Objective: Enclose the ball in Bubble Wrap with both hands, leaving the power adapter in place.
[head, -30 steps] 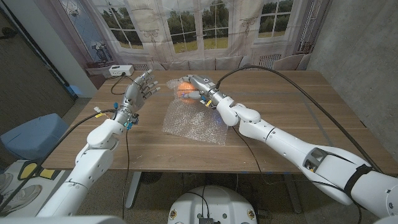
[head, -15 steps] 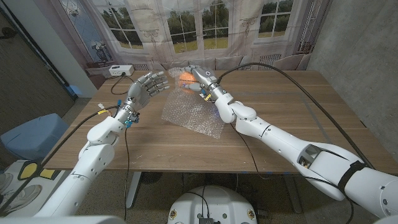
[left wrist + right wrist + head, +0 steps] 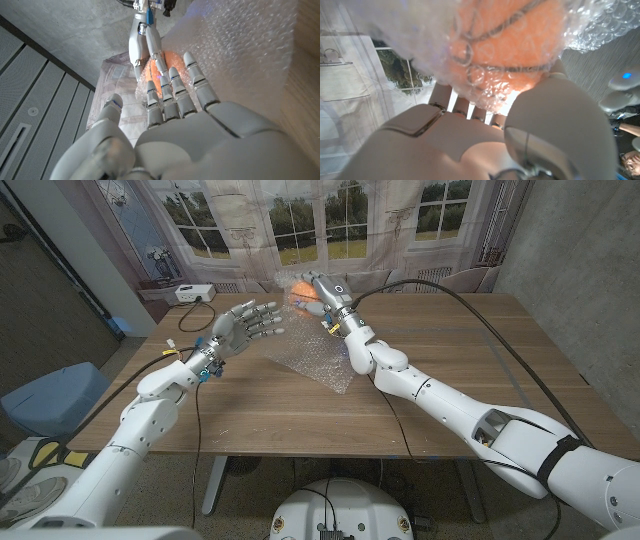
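Observation:
My right hand [image 3: 318, 292] is raised over the table's far side. It grips the orange ball [image 3: 300, 290] through the Bubble Wrap [image 3: 318, 360]. The rest of the sheet hangs down from the hand, and its lower end lies on the wood. In the right wrist view the ball [image 3: 505, 40] sits against the palm of that hand [image 3: 470, 135] under the clear wrap [image 3: 405, 30]. My left hand [image 3: 248, 326] hovers just left of the sheet, fingers spread, holding nothing. From the left wrist, its fingers [image 3: 175, 95] reach toward the ball [image 3: 169, 61] and the wrap [image 3: 240, 45].
A white box with a cable [image 3: 188, 293], possibly the power adapter, sits on the table's [image 3: 470, 370] far left corner. Black cables run along both arms. A blue bin [image 3: 45, 400] stands on the floor to the left. Windows lie behind the table.
My right hand has lifted the ball and wrap higher and farther back, dragging the sheet's free end along. My left hand has moved right toward the sheet.

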Robot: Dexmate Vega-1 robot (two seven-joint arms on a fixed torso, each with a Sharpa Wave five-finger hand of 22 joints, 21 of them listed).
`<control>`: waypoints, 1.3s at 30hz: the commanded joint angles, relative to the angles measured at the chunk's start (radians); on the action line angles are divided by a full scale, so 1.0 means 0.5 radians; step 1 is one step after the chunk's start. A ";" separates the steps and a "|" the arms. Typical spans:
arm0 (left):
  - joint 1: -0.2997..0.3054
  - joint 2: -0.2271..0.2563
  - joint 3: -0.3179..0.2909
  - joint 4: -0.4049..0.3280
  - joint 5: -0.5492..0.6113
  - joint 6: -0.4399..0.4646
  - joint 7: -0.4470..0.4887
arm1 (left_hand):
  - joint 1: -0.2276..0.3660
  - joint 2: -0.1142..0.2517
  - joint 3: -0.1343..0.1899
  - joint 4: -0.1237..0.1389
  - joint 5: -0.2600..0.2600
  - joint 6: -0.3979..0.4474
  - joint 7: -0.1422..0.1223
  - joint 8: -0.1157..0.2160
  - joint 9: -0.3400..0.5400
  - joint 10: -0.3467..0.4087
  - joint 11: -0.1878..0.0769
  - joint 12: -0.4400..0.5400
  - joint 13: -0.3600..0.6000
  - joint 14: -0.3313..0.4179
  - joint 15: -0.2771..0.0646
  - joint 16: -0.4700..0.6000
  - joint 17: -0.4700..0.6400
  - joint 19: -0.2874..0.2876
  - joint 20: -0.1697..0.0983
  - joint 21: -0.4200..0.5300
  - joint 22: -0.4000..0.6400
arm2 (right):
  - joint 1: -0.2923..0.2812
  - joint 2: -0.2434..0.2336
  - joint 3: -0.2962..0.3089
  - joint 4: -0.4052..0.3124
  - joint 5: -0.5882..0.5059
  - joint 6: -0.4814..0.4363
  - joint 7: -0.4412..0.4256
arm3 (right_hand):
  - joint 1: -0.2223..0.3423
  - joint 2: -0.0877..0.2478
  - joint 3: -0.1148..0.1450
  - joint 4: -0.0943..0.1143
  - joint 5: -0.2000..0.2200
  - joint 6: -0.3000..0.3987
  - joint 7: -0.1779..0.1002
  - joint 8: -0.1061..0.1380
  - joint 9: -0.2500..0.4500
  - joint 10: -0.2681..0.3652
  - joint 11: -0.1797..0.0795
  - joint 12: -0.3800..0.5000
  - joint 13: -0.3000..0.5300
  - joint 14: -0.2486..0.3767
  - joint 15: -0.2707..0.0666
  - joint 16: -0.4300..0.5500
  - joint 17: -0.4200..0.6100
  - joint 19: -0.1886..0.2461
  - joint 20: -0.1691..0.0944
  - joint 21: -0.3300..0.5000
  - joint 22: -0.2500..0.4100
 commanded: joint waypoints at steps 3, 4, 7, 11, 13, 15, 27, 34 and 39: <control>-0.224 0.084 0.117 0.094 0.022 0.434 -0.202 | -0.017 0.001 0.020 0.013 0.021 -0.098 0.045 -0.040 0.011 -0.070 0.084 -0.057 0.003 -0.081 0.039 -0.046 0.002 -0.043 0.066 -0.037 -0.001 | -0.012 0.054 0.042 -0.013 0.041 0.110 -0.386 | 0.355 0.382 0.012 0.034 -0.008 0.028 0.005 0.005 0.002 0.104 -0.080 0.023 0.013 0.531 -0.553 -0.006 0.021 0.228 -0.365 0.027 0.002; -0.241 0.068 0.120 0.120 0.014 0.434 -0.223 | -0.018 0.001 0.021 0.013 0.022 -0.105 0.049 -0.042 0.011 -0.074 0.088 -0.060 0.003 -0.085 0.040 -0.048 0.002 -0.047 0.067 -0.041 -0.001 | -0.013 0.048 0.044 -0.033 0.053 0.134 -0.378 | 0.354 0.382 0.012 0.035 -0.008 0.031 0.007 0.005 0.002 0.107 -0.079 0.025 0.014 0.534 -0.556 -0.008 0.022 0.230 -0.366 0.030 0.002; -0.274 0.057 0.137 0.149 0.022 0.470 -0.247 | -0.012 0.018 0.039 0.013 0.032 -0.148 0.080 -0.049 0.009 -0.088 0.116 -0.080 -0.001 -0.119 0.061 -0.060 -0.001 -0.072 0.070 -0.061 -0.002 | -0.014 0.045 0.035 -0.063 0.037 0.163 -0.409 | 0.352 0.378 0.011 0.034 -0.008 0.035 0.009 0.004 0.001 0.112 -0.072 0.030 0.016 0.541 -0.555 -0.009 0.028 0.229 -0.368 0.039 0.001; -0.317 0.018 0.156 0.215 0.023 0.482 -0.288 | 0.025 0.078 0.092 0.007 0.059 -0.188 0.053 -0.048 0.008 -0.127 0.091 -0.111 -0.004 -0.163 0.058 -0.070 -0.004 -0.104 0.071 -0.087 -0.002 | -0.013 0.039 0.035 -0.071 0.056 0.258 -0.431 | 0.344 0.375 0.008 0.038 -0.009 0.040 0.009 0.004 -0.001 0.120 -0.075 0.037 0.018 0.547 -0.559 -0.016 0.032 0.227 -0.374 0.048 -0.001; -0.321 0.002 0.158 0.225 0.035 0.477 -0.274 | 0.040 0.093 0.114 0.002 0.071 -0.215 0.026 -0.049 0.007 -0.144 0.069 -0.123 -0.004 -0.208 0.059 -0.081 -0.006 -0.142 0.071 -0.109 -0.001 | -0.011 0.043 0.046 -0.038 0.115 0.383 -0.461 | 0.340 0.375 0.008 0.040 -0.008 0.053 0.015 0.007 -0.001 0.124 -0.078 0.038 0.017 0.548 -0.557 -0.020 0.035 0.225 -0.375 0.053 -0.002; -0.337 -0.035 0.160 0.265 0.026 0.456 -0.293 | 0.050 0.098 0.130 -0.002 0.079 -0.221 0.010 -0.044 0.007 -0.166 0.047 -0.135 -0.003 -0.255 0.060 -0.088 -0.006 -0.203 0.069 -0.140 -0.001 | -0.026 0.023 0.047 -0.085 0.092 0.376 -0.440 | 0.336 0.376 0.008 0.042 -0.008 0.055 0.019 0.007 -0.002 0.124 -0.072 0.039 0.017 0.549 -0.558 -0.024 0.036 0.223 -0.377 0.057 -0.002; -0.373 -0.266 0.106 0.438 0.007 0.182 -0.284 | 0.067 0.125 0.197 0.006 0.104 -0.426 -0.177 -0.055 0.005 -0.351 -0.116 -0.178 0.001 -0.571 0.092 -0.101 -0.005 -0.534 0.070 -0.299 0.009 | -0.060 -0.168 0.101 -0.147 0.240 0.731 -0.135 | 0.287 0.360 -0.010 0.065 -0.012 0.102 0.064 0.014 -0.007 0.162 -0.060 0.054 0.004 0.562 -0.557 -0.057 0.042 0.183 -0.366 0.075 -0.011; -0.391 -0.380 0.076 0.512 0.021 -0.008 -0.224 | 0.109 0.125 0.217 -0.016 0.116 -0.523 -0.238 -0.058 0.003 -0.473 -0.135 -0.187 -0.002 -0.694 0.048 -0.096 -0.015 -0.667 0.036 -0.342 0.012 | -0.077 -0.277 0.129 -0.230 0.167 0.754 0.105 | 0.276 0.364 -0.006 0.068 -0.009 0.099 0.082 0.004 -0.011 0.117 -0.048 0.032 -0.009 0.536 -0.559 -0.100 0.041 0.152 -0.363 0.084 -0.020; -0.378 -0.351 0.095 0.448 0.066 0.016 -0.154 | 0.064 0.056 0.164 -0.006 0.093 -0.567 -0.277 -0.058 0.002 -0.513 -0.152 -0.184 -0.004 -0.720 0.027 -0.087 -0.010 -0.717 0.026 -0.352 0.012 | -0.070 -0.324 0.155 -0.242 0.219 0.842 0.277 | 0.280 0.363 -0.001 0.062 -0.008 0.103 0.084 0.002 -0.013 0.090 -0.057 0.019 -0.016 0.513 -0.566 -0.129 0.038 0.116 -0.355 0.082 -0.025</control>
